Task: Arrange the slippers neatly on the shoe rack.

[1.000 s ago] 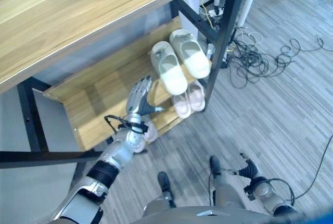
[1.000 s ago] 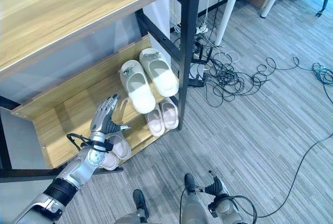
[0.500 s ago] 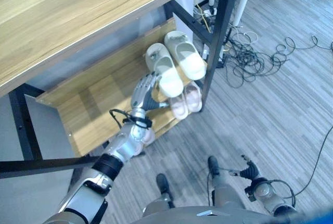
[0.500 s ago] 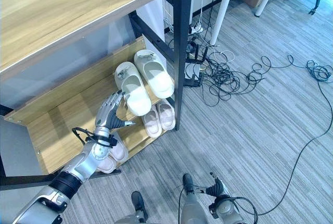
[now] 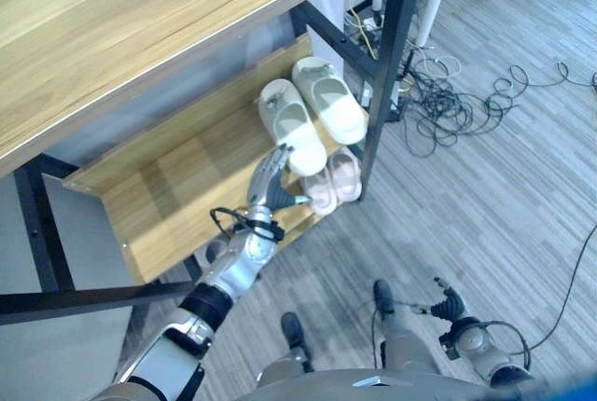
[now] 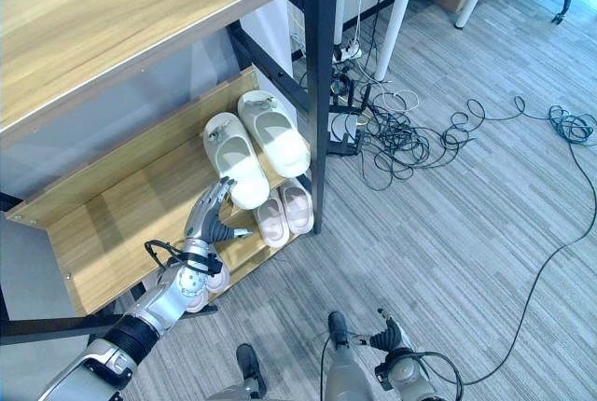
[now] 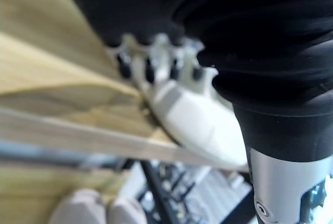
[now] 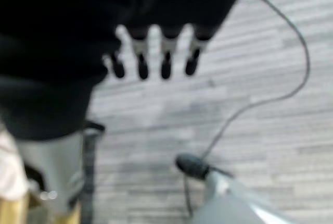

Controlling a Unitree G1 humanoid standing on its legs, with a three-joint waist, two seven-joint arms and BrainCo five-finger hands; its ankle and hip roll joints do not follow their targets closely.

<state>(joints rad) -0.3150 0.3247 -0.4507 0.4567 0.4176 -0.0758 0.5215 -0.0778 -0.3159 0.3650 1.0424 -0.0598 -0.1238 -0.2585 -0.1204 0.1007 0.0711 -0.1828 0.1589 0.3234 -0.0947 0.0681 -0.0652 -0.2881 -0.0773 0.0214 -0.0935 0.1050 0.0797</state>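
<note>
Reaching left hand (image 5: 268, 180), fingers straight, touching cream slipper (image 5: 293, 126) on shoe rack (image 5: 177, 172); right hand (image 8: 156, 52) fingers relaxed.

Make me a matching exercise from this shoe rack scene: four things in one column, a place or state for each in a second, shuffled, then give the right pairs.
Things
1. cream slippers
2. pink slippers
3. left hand
4. right hand

Places or states
A. low over the floor, idle
B. on the lowest shelf by the black post
C. open, fingers straight at the near slipper's toe
D. side by side on the middle wooden shelf

Pairs: 1-D, 2-B, 3-C, 4-A
</note>
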